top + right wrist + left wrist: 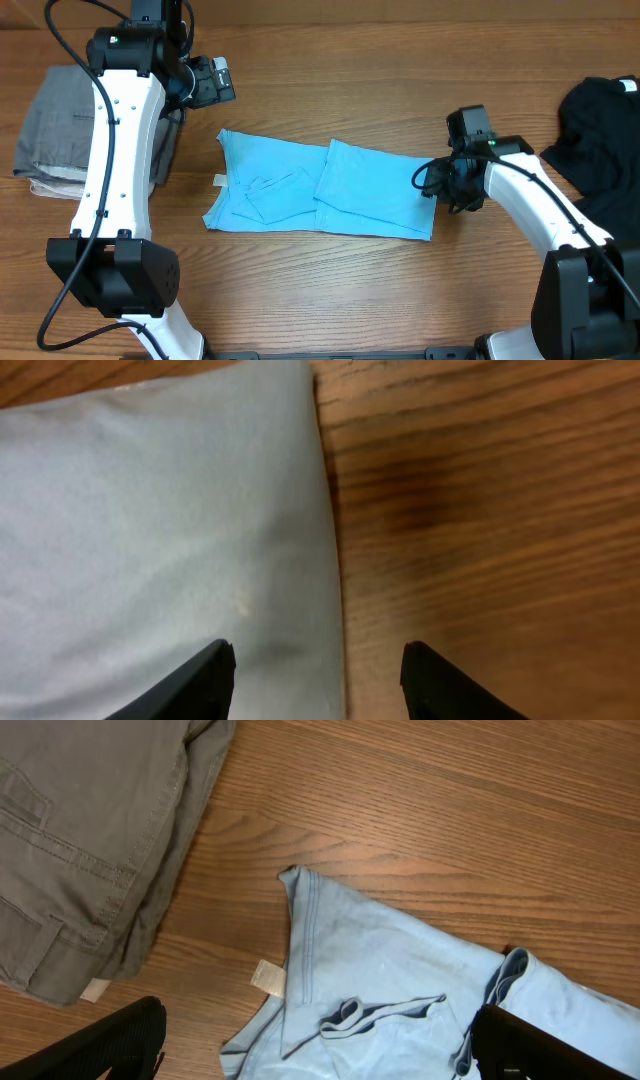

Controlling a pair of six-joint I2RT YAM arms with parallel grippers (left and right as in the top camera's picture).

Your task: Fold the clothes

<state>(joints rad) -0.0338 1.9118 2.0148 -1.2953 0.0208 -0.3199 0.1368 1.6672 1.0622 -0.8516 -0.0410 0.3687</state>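
Overhead: one light blue cotton T-shirt point(320, 190) lies mid wooden table point(350, 300), folded to a long strip, bare wood all round. One folded grey trousers pile point(60, 130) far left, one black garment point(600, 130) far right. Left gripper point(215, 80) off shirt's top-left corner, right gripper point(437, 183) at its right edge.
Left wrist: jaws wide apart, white label point(267, 977) by collar.
Right wrist: jaws apart over shirt's edge.

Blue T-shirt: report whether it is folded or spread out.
Partly folded: the T-shirt lies as a narrow strip, a layer doubled over one end.
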